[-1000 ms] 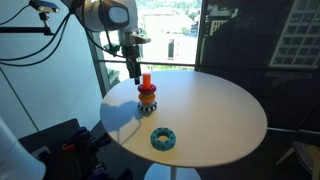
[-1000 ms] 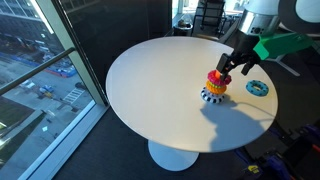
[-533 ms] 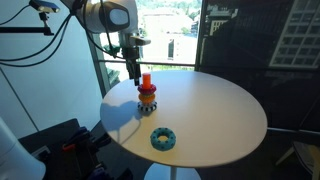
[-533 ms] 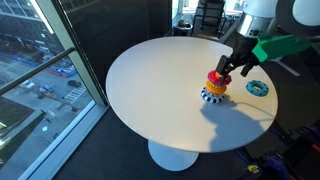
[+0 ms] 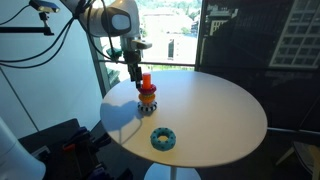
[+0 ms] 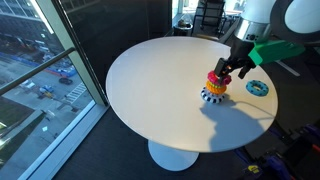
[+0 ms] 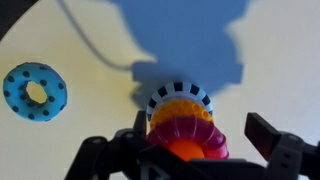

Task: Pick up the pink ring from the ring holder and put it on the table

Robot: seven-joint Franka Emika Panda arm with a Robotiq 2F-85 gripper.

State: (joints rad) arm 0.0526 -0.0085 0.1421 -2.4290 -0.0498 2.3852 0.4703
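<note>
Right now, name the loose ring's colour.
The loose ring is teal-blue, dark-dotted; wrist view shows it best.

Teal dotted ring [image 5: 162,138] [image 6: 257,88], seen in both exterior views. Lies flat, hole upward. Shows up again in the wrist view as the same ring [image 7: 16,92], speckled with dark dots (far left of that picture). Tall window [image 6: 45,40] along one side; looks down onto a street [image 6: 42,82] with small vehicles. Sunlit buildings [image 5: 168,38] beyond more glass. Dark gear [image 5: 62,146] low on the floor, too dim to identify. Black office chair [image 6: 208,14] further back.
</note>
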